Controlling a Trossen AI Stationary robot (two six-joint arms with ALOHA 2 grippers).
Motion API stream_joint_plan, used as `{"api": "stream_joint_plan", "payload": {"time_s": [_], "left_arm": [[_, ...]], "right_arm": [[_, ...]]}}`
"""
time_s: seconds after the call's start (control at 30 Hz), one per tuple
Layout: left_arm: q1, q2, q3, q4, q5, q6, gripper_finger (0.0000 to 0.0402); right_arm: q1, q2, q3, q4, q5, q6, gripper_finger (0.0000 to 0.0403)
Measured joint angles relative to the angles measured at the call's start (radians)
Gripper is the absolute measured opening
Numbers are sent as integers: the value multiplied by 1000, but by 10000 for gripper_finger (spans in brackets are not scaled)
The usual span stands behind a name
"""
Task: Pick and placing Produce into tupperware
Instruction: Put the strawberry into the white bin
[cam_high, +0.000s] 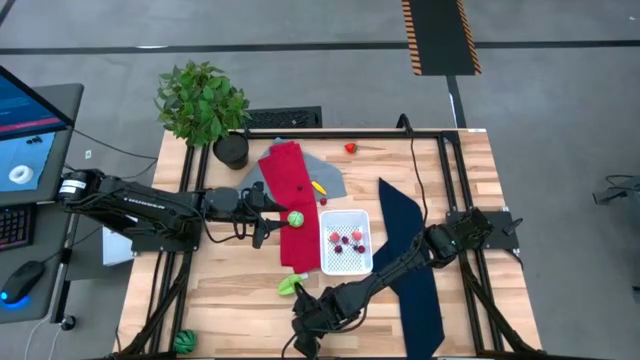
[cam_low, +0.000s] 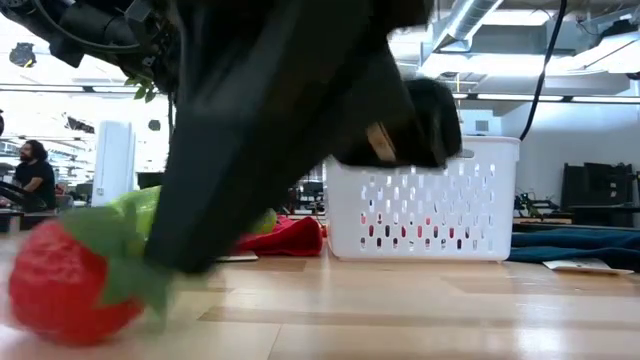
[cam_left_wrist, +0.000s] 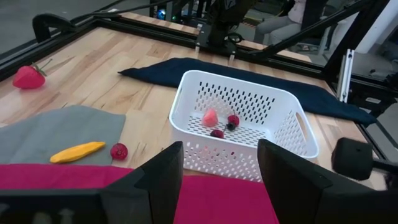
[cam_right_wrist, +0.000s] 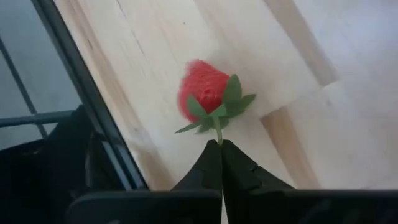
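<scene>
I see a red toy strawberry (cam_right_wrist: 207, 93) at the near edge of the table (cam_high: 240, 285), and my right hand (cam_right_wrist: 220, 144) has its fingers pressed together on the strawberry's thin green stem, the berry just past the fingertips. That right arm reaches low from the right side across the navy cloth (cam_high: 412, 262) down toward the near edge. The white tub (cam_high: 345, 241) sits mid-table between the red cloth (cam_high: 290, 205) and the navy cloth, with a few small red and pink pieces inside. My left hand (cam_left_wrist: 219, 163) hovers over the red cloth facing the tub, fingers apart and holding nothing. A yellow piece (cam_left_wrist: 78, 152) and a small red one (cam_left_wrist: 119, 150) lie on the grey cloth (cam_left_wrist: 59, 129); another strawberry (cam_left_wrist: 28, 76) lies at the far edge.
</scene>
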Motion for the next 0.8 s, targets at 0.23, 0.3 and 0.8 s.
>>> {"api": "stream_joint_plan", "payload": {"time_s": [0.23,0.3,0.8], "left_arm": [[0,0,0,-1,0,0,196],[0,0,0,-1,0,0,196],[0,0,0,-6,0,-1,196]], "right_arm": [[3,-1,140,-161,91,-42,13],[4,-3,185,-222,118,-49,13],[-7,-19,300,-780,368,40,13]]}}
